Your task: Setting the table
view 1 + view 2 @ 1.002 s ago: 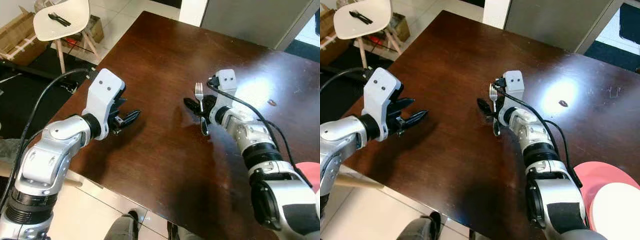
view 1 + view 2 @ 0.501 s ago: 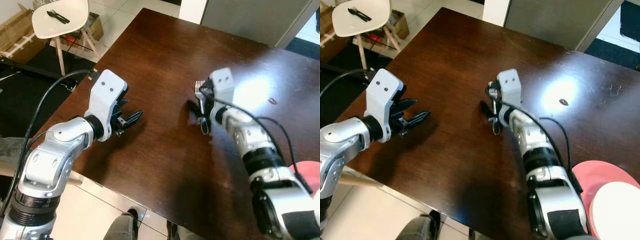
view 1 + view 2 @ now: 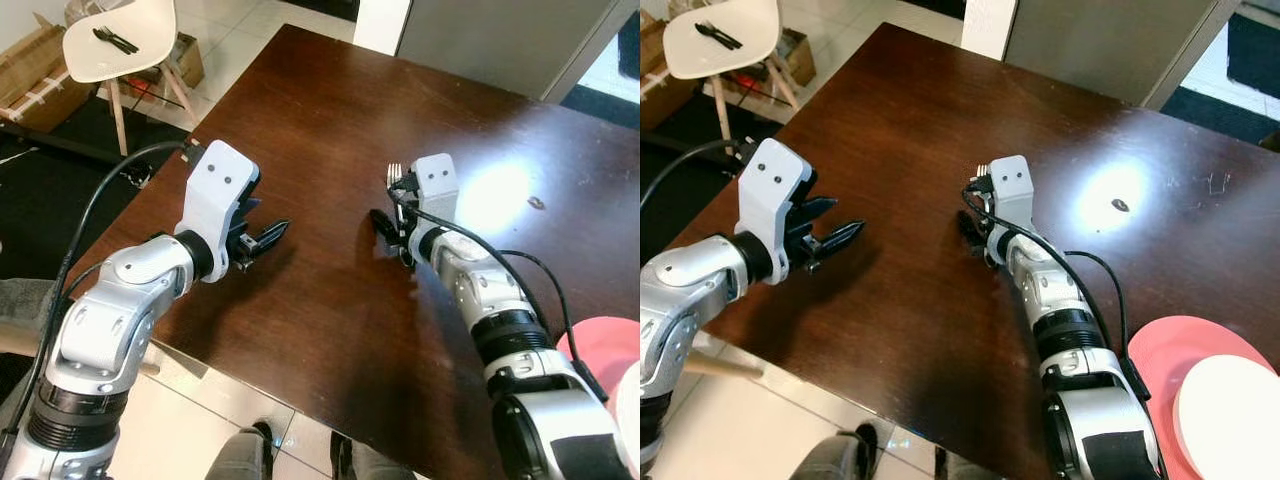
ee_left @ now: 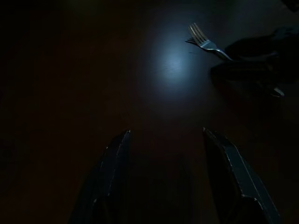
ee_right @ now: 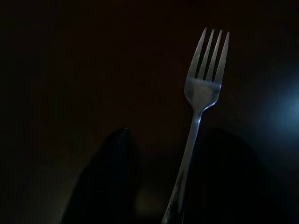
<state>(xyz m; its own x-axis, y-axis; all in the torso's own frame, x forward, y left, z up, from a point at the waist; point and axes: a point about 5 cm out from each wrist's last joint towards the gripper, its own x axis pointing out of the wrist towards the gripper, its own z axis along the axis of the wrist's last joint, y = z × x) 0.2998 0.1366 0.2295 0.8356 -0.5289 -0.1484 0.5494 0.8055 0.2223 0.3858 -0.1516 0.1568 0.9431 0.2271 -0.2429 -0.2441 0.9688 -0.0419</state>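
fork lying on the dark wooden table point(image 3: 330, 100)
the right gripper point(image 3: 392, 228) is open around the fork point(image 5: 202, 88) near the table's middle, tines pointing away; the left gripper point(image 3: 262, 238) hovers spread and empty near the table's left edge.

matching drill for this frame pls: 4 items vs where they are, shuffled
Items:
1. fork
2. left gripper
3. white plate
4. white chair

Places:
A. on the floor beyond the table's far left corner, dark utensils on its seat
B. on the red mat at the table's near right edge
C. on the dark table by the right gripper, tines pointing away from the robot
D. hovering over the table's left part, fingers apart, nothing between them

Pairs: 1-C, 2-D, 3-B, 4-A
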